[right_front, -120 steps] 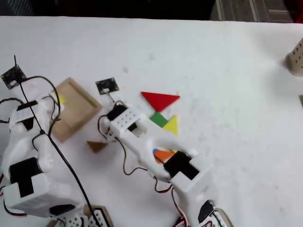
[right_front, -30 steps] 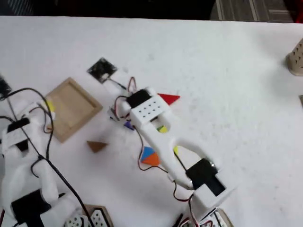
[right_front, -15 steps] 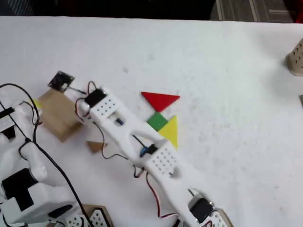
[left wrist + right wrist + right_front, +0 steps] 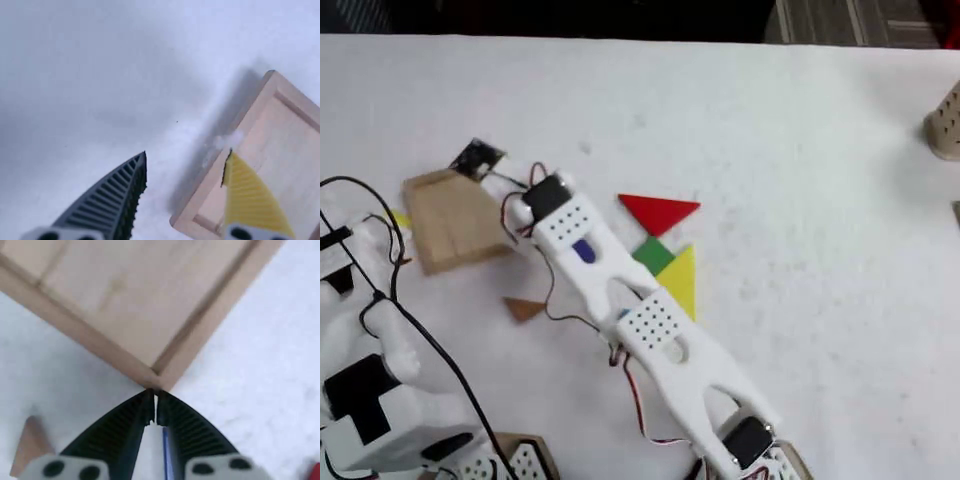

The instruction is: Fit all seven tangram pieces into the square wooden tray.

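The square wooden tray [image 4: 450, 222] lies at the table's left with nothing in it. My right arm [image 4: 565, 220] stretches across to it. In the right wrist view my right gripper [image 4: 152, 394] is shut, its tips at a corner of the tray [image 4: 220, 310]. My left gripper [image 4: 185, 155] is open at the tray's far-left side, its yellow finger [image 4: 250, 200] over the tray rim [image 4: 252, 107]. A red triangle [image 4: 660, 212], green square [image 4: 653, 254], yellow triangle [image 4: 682, 280] and brown triangle [image 4: 524, 308] lie loose. A purple piece [image 4: 583, 250] shows through the arm.
The left arm's white body [image 4: 370, 380] and its cables fill the front left corner. A beige perforated object [image 4: 945, 125] stands at the right edge. The brown triangle [image 4: 27, 447] lies close beside the right gripper. Bare table stretches behind and right of the pieces.
My right arm swung left from the loose pieces to the tray. The tray slid left and turned. The left arm drew back to the left.
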Controlling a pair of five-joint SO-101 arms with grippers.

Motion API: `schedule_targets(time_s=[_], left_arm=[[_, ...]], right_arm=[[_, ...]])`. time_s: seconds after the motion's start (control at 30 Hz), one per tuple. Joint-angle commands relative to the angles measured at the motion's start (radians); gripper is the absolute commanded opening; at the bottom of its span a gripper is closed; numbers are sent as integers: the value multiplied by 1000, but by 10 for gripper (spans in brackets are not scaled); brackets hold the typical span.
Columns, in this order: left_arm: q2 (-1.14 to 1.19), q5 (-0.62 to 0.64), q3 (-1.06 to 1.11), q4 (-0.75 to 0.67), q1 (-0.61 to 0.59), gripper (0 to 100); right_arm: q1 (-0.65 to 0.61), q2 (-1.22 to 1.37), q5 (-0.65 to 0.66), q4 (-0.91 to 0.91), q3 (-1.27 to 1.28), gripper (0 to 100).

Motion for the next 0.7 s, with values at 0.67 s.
schedule_targets(time_s=[0.67], left_arm=[[-5,12,-58,2,25,271]], right_arm=[[10,-140,-327,-84,3,296]])
